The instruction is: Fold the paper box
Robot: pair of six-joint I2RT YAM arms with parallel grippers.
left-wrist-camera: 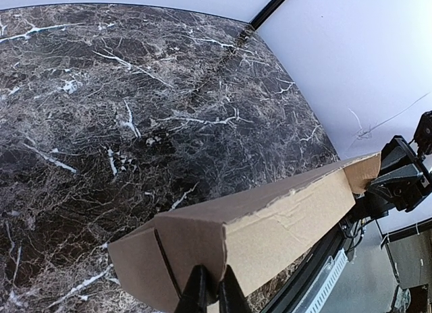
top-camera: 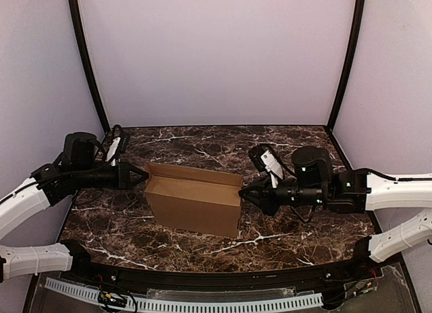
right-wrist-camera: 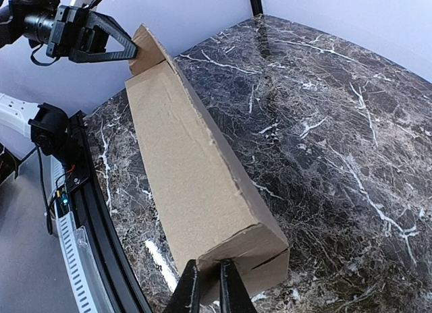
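Observation:
The paper box (top-camera: 196,200) is plain brown cardboard, folded into a shallow box and raised between both arms over the marble table (top-camera: 283,239). My left gripper (top-camera: 144,176) is shut on the box's left end. In the left wrist view its fingers (left-wrist-camera: 194,291) pinch the corner wall of the box (left-wrist-camera: 283,222). My right gripper (top-camera: 242,193) is shut on the right end. The right wrist view shows its fingers (right-wrist-camera: 191,289) clamping the end flap of the box (right-wrist-camera: 179,158), beside a slit. Each wrist view shows the other gripper at the far end.
White walls and two black corner posts (top-camera: 91,77) enclose the table. A black rail with a white perforated strip (top-camera: 202,305) runs along the near edge. A cable bundle (top-camera: 118,139) lies by the near rail.

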